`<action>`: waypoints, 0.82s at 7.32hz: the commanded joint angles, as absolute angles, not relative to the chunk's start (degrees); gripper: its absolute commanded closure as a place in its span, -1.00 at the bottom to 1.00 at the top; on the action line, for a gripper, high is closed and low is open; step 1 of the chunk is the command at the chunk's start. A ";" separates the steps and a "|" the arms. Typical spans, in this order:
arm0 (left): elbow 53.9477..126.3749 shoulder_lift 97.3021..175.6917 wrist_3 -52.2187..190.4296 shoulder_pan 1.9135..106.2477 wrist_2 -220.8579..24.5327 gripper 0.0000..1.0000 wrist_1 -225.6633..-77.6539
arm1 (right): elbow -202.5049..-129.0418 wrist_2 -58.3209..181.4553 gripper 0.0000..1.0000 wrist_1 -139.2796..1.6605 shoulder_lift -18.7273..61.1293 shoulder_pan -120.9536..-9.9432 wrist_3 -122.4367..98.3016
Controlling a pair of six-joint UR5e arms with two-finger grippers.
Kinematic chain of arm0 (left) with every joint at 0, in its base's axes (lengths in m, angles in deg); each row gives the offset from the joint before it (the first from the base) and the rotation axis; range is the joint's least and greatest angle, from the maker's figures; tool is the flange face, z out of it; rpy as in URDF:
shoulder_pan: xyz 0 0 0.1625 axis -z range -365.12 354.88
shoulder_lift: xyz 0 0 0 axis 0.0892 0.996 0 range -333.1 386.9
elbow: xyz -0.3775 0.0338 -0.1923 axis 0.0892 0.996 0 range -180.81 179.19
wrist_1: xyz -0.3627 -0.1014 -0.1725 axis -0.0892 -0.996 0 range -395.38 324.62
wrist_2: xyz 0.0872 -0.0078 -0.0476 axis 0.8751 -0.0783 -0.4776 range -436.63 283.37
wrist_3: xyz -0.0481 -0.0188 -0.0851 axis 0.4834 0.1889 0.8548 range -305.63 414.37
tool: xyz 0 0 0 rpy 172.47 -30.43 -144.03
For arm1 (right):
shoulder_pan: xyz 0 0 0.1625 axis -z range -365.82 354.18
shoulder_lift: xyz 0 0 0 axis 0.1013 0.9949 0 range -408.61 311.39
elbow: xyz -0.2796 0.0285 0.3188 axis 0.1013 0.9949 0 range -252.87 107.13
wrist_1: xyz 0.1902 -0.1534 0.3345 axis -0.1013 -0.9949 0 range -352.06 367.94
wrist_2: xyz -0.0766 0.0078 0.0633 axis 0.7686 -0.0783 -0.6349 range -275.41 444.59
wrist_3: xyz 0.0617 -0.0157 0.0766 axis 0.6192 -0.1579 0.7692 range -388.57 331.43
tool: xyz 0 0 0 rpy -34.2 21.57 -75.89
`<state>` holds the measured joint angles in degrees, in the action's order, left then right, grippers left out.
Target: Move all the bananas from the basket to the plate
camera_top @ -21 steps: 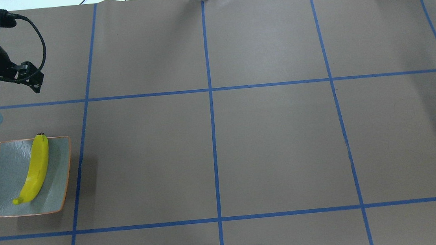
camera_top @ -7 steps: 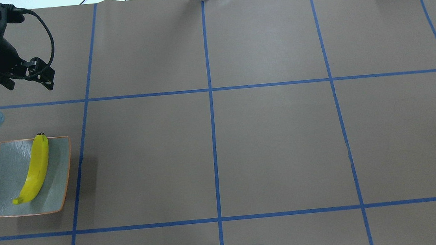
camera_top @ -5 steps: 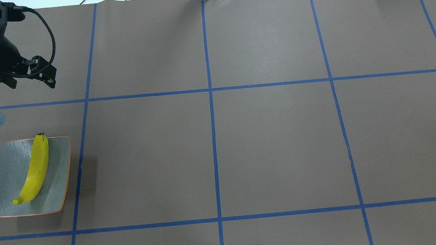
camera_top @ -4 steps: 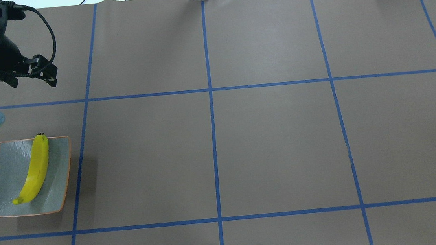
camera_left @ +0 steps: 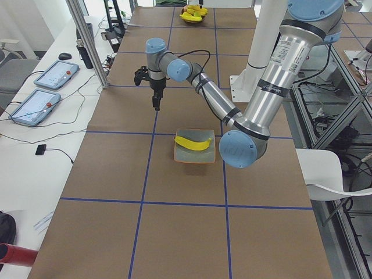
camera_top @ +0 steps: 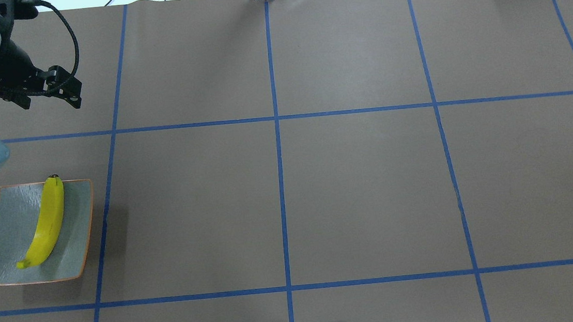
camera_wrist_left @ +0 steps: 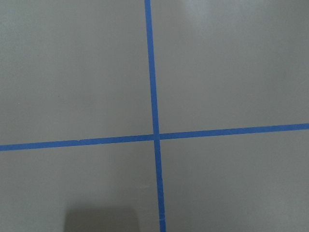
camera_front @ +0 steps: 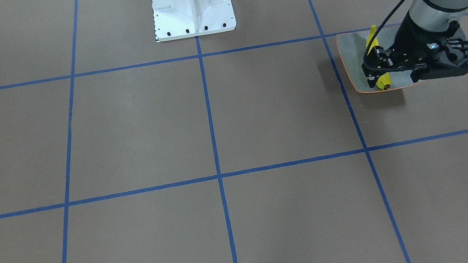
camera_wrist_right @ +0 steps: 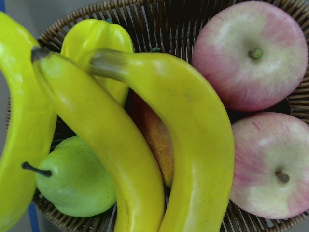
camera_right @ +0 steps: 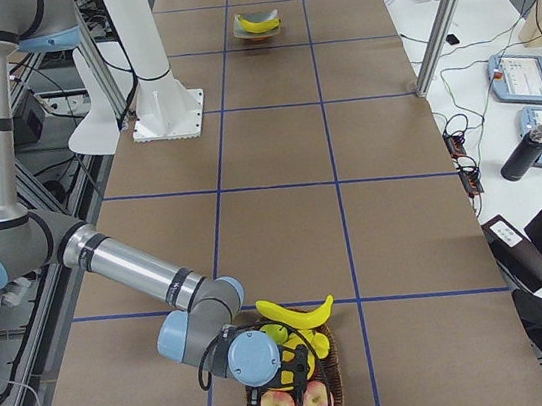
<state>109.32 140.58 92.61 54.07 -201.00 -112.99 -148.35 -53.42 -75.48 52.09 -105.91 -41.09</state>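
One yellow banana (camera_top: pixel 45 221) lies slantwise on the grey-green plate (camera_top: pixel 7 232) at the near left; both also show in the front view, banana (camera_front: pixel 382 80) on plate (camera_front: pixel 350 54). My left gripper (camera_top: pixel 47 93) hangs empty over bare table beyond the plate (camera_left: pixel 195 156), fingers pointing down (camera_left: pixel 156 104); it is open. The wicker basket (camera_right: pixel 329 397) at the table's right end holds three bananas (camera_wrist_right: pixel 106 145), one on top (camera_right: pixel 297 312). My right gripper (camera_right: pixel 291 362) hovers just above them; its fingers do not show.
The basket also holds two pink apples (camera_wrist_right: pixel 248 53), a green pear (camera_wrist_right: pixel 72 183) and a yellow pepper (camera_wrist_right: pixel 96 36). The white robot base (camera_front: pixel 191 3) stands at the near table edge. An aluminium post (camera_right: pixel 441 12) rises beside the table.
My left gripper has drifted to the right and slightly farther from the plate. The banana and plate have not moved.
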 commanded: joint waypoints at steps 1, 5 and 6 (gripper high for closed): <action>109.32 140.98 92.70 53.86 -200.99 -1.00 -112.99 | -147.57 -53.49 -0.98 -75.38 51.94 -105.92 -41.05; 109.14 140.98 92.70 53.86 -200.99 -1.00 -113.07 | -147.31 -53.31 -0.74 -75.47 51.06 -105.84 -40.52; 109.14 141.07 92.70 53.77 -200.99 -1.00 -113.07 | -147.22 -53.31 -0.74 -75.47 51.06 -105.84 -40.61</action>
